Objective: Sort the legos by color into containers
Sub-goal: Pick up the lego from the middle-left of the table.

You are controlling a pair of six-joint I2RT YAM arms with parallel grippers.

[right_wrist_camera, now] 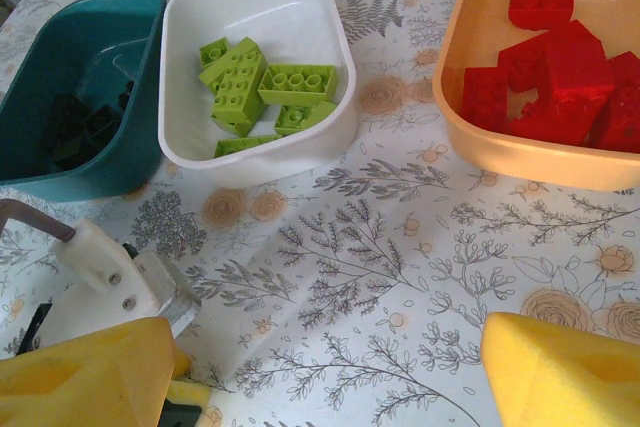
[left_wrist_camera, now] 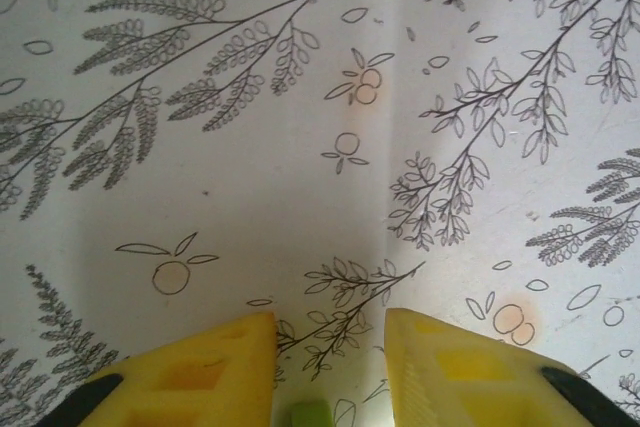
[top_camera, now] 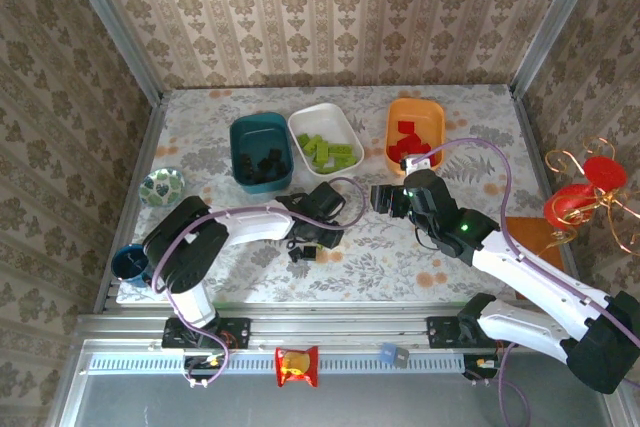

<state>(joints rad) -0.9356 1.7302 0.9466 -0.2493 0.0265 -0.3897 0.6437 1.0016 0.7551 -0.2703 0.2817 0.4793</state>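
**Bricks in three tubs by colour; right hand open, left closing over counter**

Top view: 3 tubs side by side at far part of counter (top_camera: 480, 112).
- L to R: teal tub (top_camera: 243, 137), white tub (top_camera: 300, 119), orange tub (top_camera: 434, 112).
- Black bricks (top_camera: 266, 167) lie in the teal tub.
- Green bricks (top_camera: 326, 152) lie in the white tub.
- Red bricks (top_camera: 407, 142) lie in the orange tub.
- No mixed colours seen in any tub.

Left hand (top_camera: 305, 245): low over counter, on the near side of the teal and white tubs.
- Wrist view: yellow fingers (left_wrist_camera: 215, 372) stand apart w/ a moderate gap, bare counter print between the tips.
- Small green bit (left_wrist_camera: 310, 415) sits at the bottom edge between the fingers and touches neither, as far as it shows.
- Cannot tell if it is a brick, or if it is held.

Right hand (top_camera: 383, 197): near side of the orange tub, close to the left wrist.
- Wrist view: fingers spread wide, nothing between them, only counter.
- All 3 tubs lie ahead of it.

Left edge of counter: small patterned dish (top_camera: 161, 185), and a blue cup (top_camera: 130, 262) nearer the arm bases.
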